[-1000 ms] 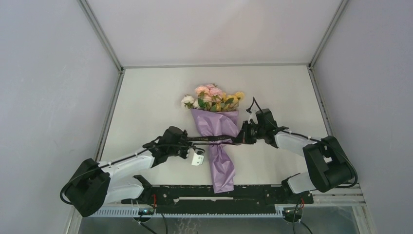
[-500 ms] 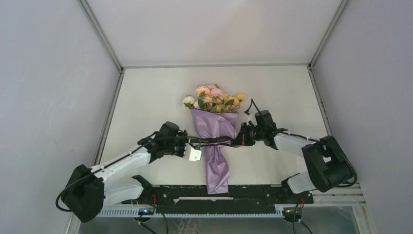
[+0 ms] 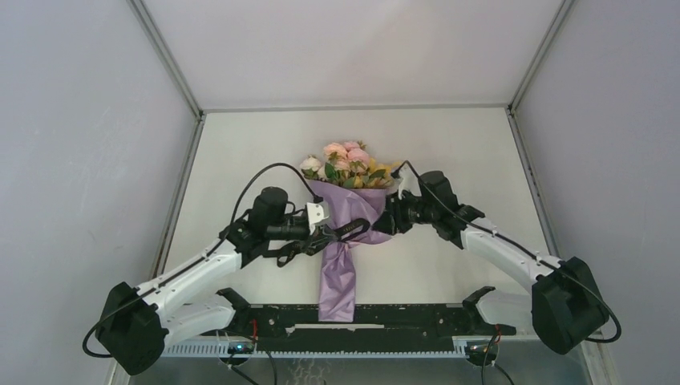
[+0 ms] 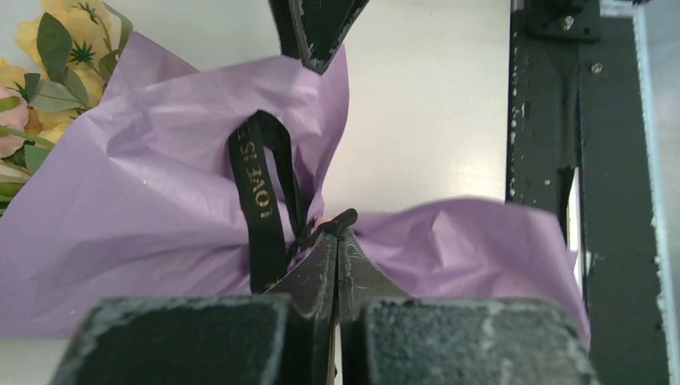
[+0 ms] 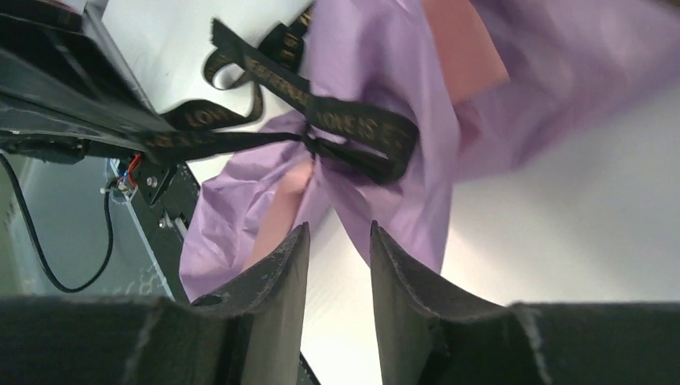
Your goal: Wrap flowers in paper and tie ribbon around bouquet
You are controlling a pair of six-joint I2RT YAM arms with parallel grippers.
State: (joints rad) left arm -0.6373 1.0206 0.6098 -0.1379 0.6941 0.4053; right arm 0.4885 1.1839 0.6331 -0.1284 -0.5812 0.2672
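— Pale tabletop between grey walls, with the bouquet lying in the middle, blooms toward the far side. What differs from a second ago?

— The right tool has let go. A second ago both arms drew the ribbon in a taut line across the waist of the wrap. Now its fingers stand partly apart with nothing between them, just short of the paper. The end it had lies slack in a loop on the lilac.

— And the left tool?

— Closed tight, pinching the other ribbon tail right beside the knot. It has swung in closer, and the bundle has shifted a little toward the left arm, so its narrow end now points nearly straight toward the near edge.

— Is the tie holding?

— Both wrist views show the paper gathered tight at the waist, with the ribbon crossing over itself there. The flowers fan out of the open top. How firm the knot is cannot be told from here.

— So where does that leave the task?

— The wrapping looks done and the tying close to done. The release reads as the end of a tightening pull. What seems left is for the left tool to release its tail, or for one more pull if the knot is loose. With only one end held, a tug would probably drag the light bouquet across the tabletop rather than cinch it.
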